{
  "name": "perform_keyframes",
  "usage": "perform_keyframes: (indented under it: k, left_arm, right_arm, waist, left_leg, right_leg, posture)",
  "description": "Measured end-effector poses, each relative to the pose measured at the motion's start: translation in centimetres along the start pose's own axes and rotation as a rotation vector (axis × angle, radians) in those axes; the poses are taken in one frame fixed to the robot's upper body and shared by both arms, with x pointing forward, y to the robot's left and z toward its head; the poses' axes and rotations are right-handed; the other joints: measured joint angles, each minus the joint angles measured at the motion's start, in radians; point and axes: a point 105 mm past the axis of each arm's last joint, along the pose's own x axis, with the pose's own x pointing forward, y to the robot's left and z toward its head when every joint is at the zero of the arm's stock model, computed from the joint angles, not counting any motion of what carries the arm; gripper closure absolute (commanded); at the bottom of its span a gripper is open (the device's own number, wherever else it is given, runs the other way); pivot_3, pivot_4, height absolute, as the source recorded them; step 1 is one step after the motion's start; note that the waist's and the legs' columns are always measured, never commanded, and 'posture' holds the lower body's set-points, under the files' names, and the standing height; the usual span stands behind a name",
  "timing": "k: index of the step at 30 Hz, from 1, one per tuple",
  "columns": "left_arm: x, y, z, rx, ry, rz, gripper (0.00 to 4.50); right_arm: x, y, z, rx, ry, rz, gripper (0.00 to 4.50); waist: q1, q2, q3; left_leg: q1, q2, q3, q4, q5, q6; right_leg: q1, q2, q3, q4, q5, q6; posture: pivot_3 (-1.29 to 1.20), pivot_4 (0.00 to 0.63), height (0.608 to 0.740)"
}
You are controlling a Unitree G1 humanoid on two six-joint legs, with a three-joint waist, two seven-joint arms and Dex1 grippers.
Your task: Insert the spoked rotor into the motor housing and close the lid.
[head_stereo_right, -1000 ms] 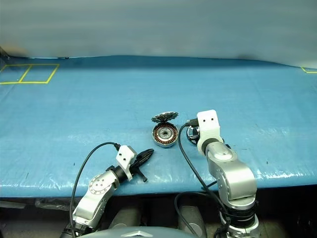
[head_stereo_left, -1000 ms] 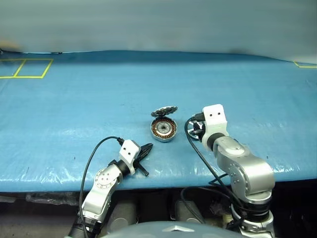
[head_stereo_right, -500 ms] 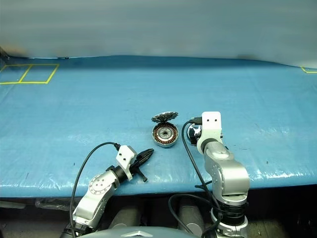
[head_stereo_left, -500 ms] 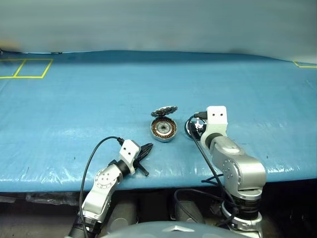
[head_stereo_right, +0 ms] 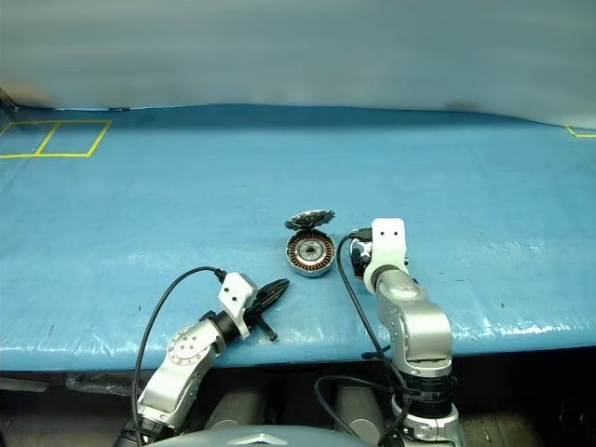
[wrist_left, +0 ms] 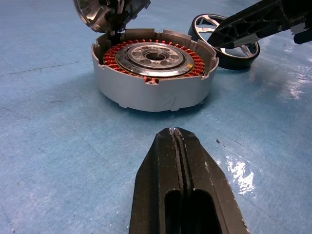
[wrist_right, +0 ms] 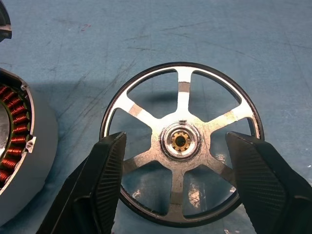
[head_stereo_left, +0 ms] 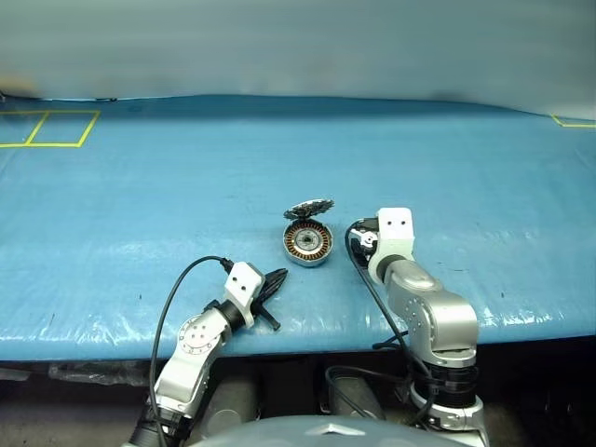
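Rotor: spoked rotor (wrist_right: pixel 181 142) lies flat on the blue table cover (head_stereo_left: pixel 140 186), directly under the right gripper (wrist_right: pixel 181 168); black rim, six silver spokes, brass-coloured centre in the hub.
Right gripper, state: jaws spread wide, one ribbed finger (wrist_right: pixel 108 180) over each side of the rotor's rim; nothing is clamped, and contact with the rim cannot be told.
Housing: motor housing (wrist_left: pixel 153 73) stands just beside the rotor, on the side towards the left gripper; copper-red windings ring a silver central hub.
Lid: lid (wrist_left: pixel 108 12) stands raised at the housing's far rim, tilted back, leaving the housing open.
Left gripper, state: left gripper (wrist_left: pixel 174 139) has its two black fingers pressed together with nothing between them; it rests low near the table's front edge, pointing at the housing, and is apart from it.
Right wrist view adds: the rotor's spokes and hub seen from above, and both finger pads flanking the rim; just an edge of the housing's windings at the side.
Left wrist view adds: the housing's side wall and interior, with the rotor behind it and one black finger of the right gripper slanting over the rotor.
Head views add: the overall layout, housing (head_stereo_left: pixel 307 242) between the two arms, right gripper's white wrist block (head_stereo_left: pixel 393 233) just beside it, yellow tape square (head_stereo_left: pixel 47 128) on the far left of the cover.
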Motion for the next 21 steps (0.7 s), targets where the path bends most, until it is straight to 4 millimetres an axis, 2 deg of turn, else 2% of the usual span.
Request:
perform_keyframes:
  k: [5,7,14,19,21]
  left_arm:
    - [0.0,0.0,0.0,-0.001,0.001,0.006,4.5]
    - [0.0,0.1,-0.1,-0.001,0.003,0.009,4.5]
    - [0.0,0.1,-0.2,-0.002,0.005,0.009,4.5]
    - [0.0,0.1,0.0,0.002,0.0,0.006,4.5]
    - [-0.1,0.1,0.0,0.002,-0.004,0.005,4.5]
  right_arm:
    - [0.1,-0.2,0.2,0.013,-0.018,-0.006,2.66]
    - [0.0,0.0,0.4,0.005,-0.026,-0.001,3.07]
    - [-0.7,-0.4,0.3,-0.079,-0.027,0.001,3.17]
    - [-2.2,-1.3,0.6,-0.238,-0.013,0.037,3.17]
    - [-3.3,-0.9,1.2,-0.339,-0.022,0.128,3.17]
  waist:
    - [0.0,0.0,0.0]
    - [-0.001,-0.001,-0.001]
    - [0.001,-0.002,-0.001]
    - [0.001,-0.001,-0.001]
    - [0.001,0.0,0.0]
  left_leg:
    - [0.001,0.0,0.0,0.0,0.0,0.0]
    - [0.003,0.0,0.0,0.0,0.0,0.0]
    - [0.004,0.0,0.0,0.001,0.0,0.0]
    - [0.0,-0.001,0.0,0.0,0.0,0.001]
    - [-0.001,-0.001,0.0,0.0,0.0,0.001]
  right_leg:
    - [0.001,0.0,0.0,0.0,0.0,0.0]
    - [0.002,-0.001,0.0,0.0,-0.001,-0.001]
    - [0.002,-0.004,0.0,0.0,-0.003,0.0]
    - [0.0,-0.005,0.0,0.0,0.0,-0.001]
    - [-0.001,-0.005,-0.001,0.0,-0.001,0.0]
  posture:
    - [0.0,0.15,0.74]
    - [0.0,0.15,0.74]
    - [0.0,0.15,0.74]
    - [0.0,0.15,0.74]
    - [0.0,0.15,0.74]
